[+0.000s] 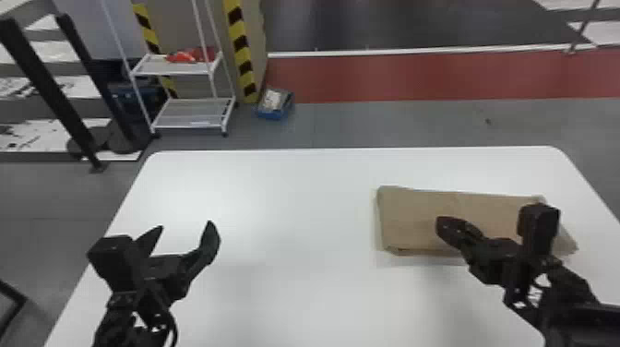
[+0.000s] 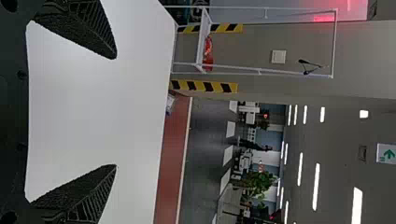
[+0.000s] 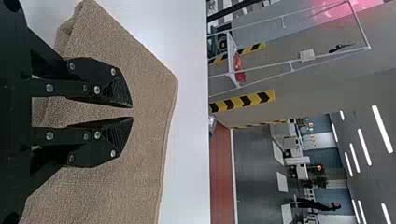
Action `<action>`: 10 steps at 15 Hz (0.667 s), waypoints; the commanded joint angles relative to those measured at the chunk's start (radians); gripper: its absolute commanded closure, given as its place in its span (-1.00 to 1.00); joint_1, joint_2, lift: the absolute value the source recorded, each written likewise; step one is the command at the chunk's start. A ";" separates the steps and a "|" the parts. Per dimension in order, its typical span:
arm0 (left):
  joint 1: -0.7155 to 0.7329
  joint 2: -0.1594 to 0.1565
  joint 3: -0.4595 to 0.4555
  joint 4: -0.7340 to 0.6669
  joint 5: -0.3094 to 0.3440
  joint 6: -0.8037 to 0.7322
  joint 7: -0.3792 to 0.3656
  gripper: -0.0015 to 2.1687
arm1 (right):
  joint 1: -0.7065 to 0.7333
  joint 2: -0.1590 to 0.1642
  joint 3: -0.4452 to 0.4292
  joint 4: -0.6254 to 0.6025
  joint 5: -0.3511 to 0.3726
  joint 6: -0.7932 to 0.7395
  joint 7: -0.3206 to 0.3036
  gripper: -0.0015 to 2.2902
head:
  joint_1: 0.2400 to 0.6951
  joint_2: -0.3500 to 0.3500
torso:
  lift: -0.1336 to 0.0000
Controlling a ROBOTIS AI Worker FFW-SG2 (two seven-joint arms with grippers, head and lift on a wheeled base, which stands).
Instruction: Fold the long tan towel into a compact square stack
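The tan towel [image 1: 415,217] lies folded in a wide, flat rectangle on the right half of the white table. My right gripper [image 1: 444,225] is over the towel's near part, partly covering it. In the right wrist view, the right gripper [image 3: 132,112] is shut with a thin gap at its tips, and the towel [image 3: 150,140] spreads out behind it, not visibly gripped. Over the table's left side, my left gripper [image 1: 185,224] stands open and apart from the towel. The left wrist view shows the left gripper [image 2: 116,112] wide open with nothing between its fingers.
The white table [image 1: 295,198] extends under both arms, its rounded far corners in view. Beyond it on the floor stand a white rack [image 1: 193,113] at the left and a blue box [image 1: 274,104]. A striped pillar [image 1: 241,50] rises beside the rack.
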 commanded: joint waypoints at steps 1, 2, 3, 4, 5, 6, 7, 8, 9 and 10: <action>0.008 0.000 0.007 -0.006 0.002 -0.006 -0.004 -0.97 | -0.009 0.019 0.025 0.031 0.034 -0.011 -0.043 0.76 | 1.00 0.34 | 0.15; 0.008 0.002 0.007 -0.006 0.002 -0.009 -0.004 -0.97 | -0.007 0.019 0.033 0.033 0.034 -0.008 -0.062 0.76 | 1.00 0.39 | 0.15; 0.008 0.002 0.007 -0.006 0.002 -0.009 -0.006 -0.97 | -0.007 0.019 0.036 0.033 0.040 0.016 -0.076 0.76 | 1.00 0.40 | 0.15; 0.006 0.000 0.006 -0.006 0.002 -0.009 -0.006 -0.97 | -0.009 0.019 0.040 0.033 0.040 0.038 -0.079 0.76 | 1.00 0.40 | 0.15; 0.006 -0.002 0.003 -0.006 0.002 -0.009 -0.006 -0.97 | -0.009 0.020 0.045 0.033 0.040 0.053 -0.082 0.76 | 1.00 0.41 | 0.15; 0.006 -0.002 -0.002 -0.006 0.002 -0.009 -0.007 -0.97 | -0.013 0.023 0.059 0.034 0.039 0.059 -0.082 0.76 | 1.00 0.42 | 0.15; 0.006 -0.002 -0.004 -0.006 0.002 -0.009 -0.006 -0.97 | -0.018 0.026 0.071 0.042 0.039 0.066 -0.082 0.76 | 1.00 0.42 | 0.15; 0.006 -0.002 -0.005 -0.005 0.002 -0.009 -0.006 -0.97 | -0.024 0.038 0.074 0.046 0.040 0.087 -0.082 0.76 | 1.00 0.43 | 0.15; 0.006 -0.002 -0.007 -0.006 0.002 -0.009 -0.006 -0.97 | -0.027 0.043 0.092 0.048 0.036 0.105 -0.082 0.76 | 1.00 0.45 | 0.15; 0.006 -0.002 -0.007 -0.006 0.002 -0.009 -0.006 -0.97 | -0.027 0.048 0.111 0.051 0.028 0.109 -0.082 0.76 | 1.00 0.46 | 0.15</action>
